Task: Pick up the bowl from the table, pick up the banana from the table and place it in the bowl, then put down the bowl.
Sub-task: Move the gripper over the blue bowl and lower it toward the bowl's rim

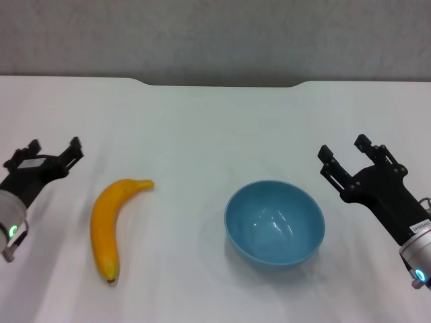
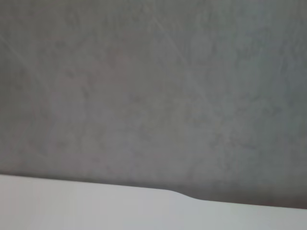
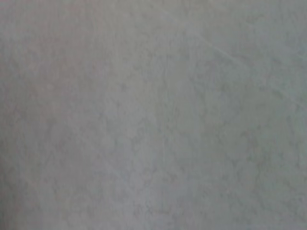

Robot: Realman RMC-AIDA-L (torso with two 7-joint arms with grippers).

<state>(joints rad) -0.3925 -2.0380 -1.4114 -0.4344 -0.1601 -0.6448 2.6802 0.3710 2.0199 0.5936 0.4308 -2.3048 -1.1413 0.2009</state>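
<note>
In the head view a light-blue bowl (image 1: 275,223) stands upright on the white table (image 1: 202,128), right of centre, with nothing in it. To its left lies a curved yellow-orange banana (image 1: 108,226), its dark tip toward the near edge. My left gripper (image 1: 54,148) hovers left of the banana, open and holding nothing. Right of the bowl is my right gripper (image 1: 345,153), also open with nothing between its fingers. Neither wrist view shows the bowl, the banana or any fingers.
The table's far edge has a shallow notch (image 1: 222,83), and a grey wall (image 1: 215,33) rises behind it. The left wrist view shows that wall above a strip of table edge (image 2: 96,206). The right wrist view shows only a grey surface.
</note>
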